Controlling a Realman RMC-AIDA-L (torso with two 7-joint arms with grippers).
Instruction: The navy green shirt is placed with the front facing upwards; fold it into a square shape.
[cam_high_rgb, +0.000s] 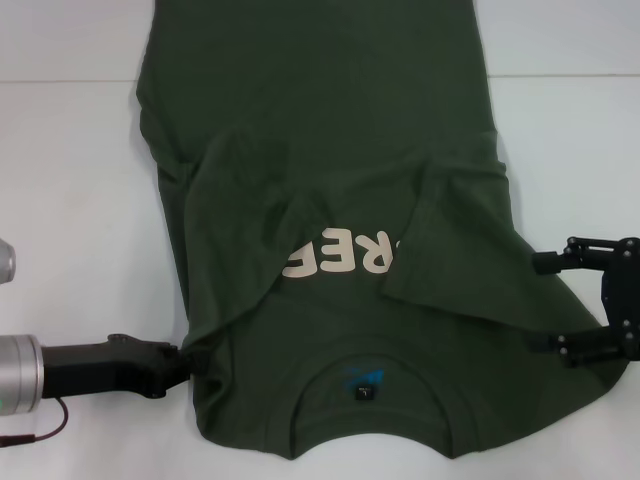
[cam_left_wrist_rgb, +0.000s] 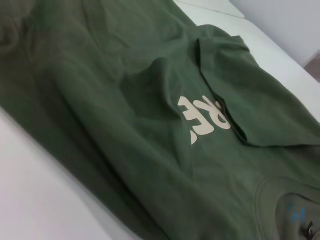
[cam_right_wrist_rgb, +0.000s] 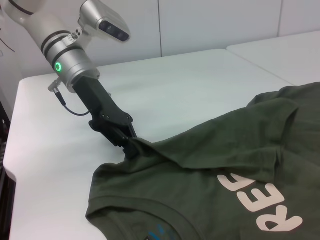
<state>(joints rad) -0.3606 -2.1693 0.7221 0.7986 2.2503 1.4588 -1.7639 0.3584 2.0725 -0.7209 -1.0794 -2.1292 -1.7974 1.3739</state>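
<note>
shirt (cam_high_rgb: 330, 120) chest: cream letters "REE" readable, rest hidden under folded sleeves | between left fingers (cam_high_rgb: 192, 362) and right fingers (cam_high_rgb: 548, 262) | collar label (cam_high_rgb: 366, 392): dark tag, blue mark, unreadable | no other text

The dark green shirt (cam_high_rgb: 340, 180) is soft matt cloth, a knitted cotton look, creased and rumpled where the sleeves lie folded over the chest, with a ribbed collar band (cam_high_rgb: 370, 425) of the same dull weave; its cream lettering (cam_high_rgb: 345, 255) sits flat and smooth, like a printed film, slightly brighter than the fabric around it. The table (cam_high_rgb: 70, 170) beneath is a smooth white surface with a faint sheen. The left gripper (cam_right_wrist_rgb: 131, 149) is matt black, plastic or coated metal, joined to a brushed silver metal wrist (cam_right_wrist_rgb: 70, 62) with a satin finish. The right gripper (cam_high_rgb: 590, 300) shows matt black linkages with small screw heads
</note>
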